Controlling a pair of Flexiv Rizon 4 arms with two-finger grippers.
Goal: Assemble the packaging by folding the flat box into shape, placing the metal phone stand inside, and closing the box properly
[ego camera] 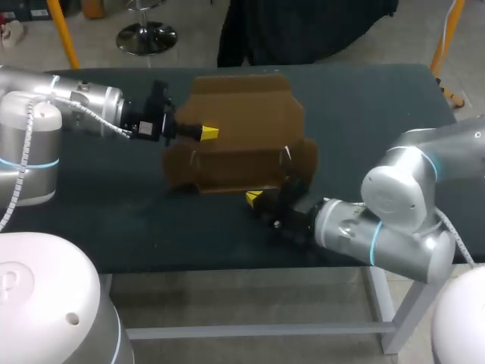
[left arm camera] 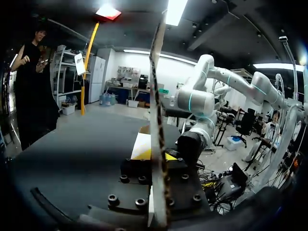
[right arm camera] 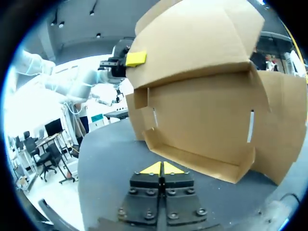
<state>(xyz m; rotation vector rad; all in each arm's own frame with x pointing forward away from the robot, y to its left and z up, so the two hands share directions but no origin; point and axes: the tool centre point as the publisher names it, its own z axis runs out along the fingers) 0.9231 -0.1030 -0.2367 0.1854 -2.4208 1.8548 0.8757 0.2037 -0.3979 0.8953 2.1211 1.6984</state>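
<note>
On the dark counter (ego camera: 364,114), about mid-way btwn the two arms, sat the brown cardboard box (ego camera: 242,129). It was half folded: back panel raised, side flaps splayed, front lip low. The left arm (ego camera: 83,102) came in from the left side w/ the left jaws pinching the upper panel's left edge. The right arm (ego camera: 394,220) lay low at the front, w/ the right jaws just beside the front lip and, as far as I could tell, not on it. No phone stand was in sight.

From the left wrist, the panel (left arm camera: 156,86) ran edge-on straight btwn the left jaws. A yellow tip touched it on each side, so the left jaws held the box.

From the right wrist, the right jaws were fully together, tips meeting, w/ nothing held. The box (right arm camera: 202,115) stood just ahead, its tray side facing them and slits showing in the back wall.

My read on handling: thin board, v. light, stiff across a panel but quick to give at the creases. It would prob. skate on the counter if pushed w/o a hold. Best gripped on a plain panel edge close to a crease, away from the slits and thin tabs, which looked easy to crush or tear.
</note>
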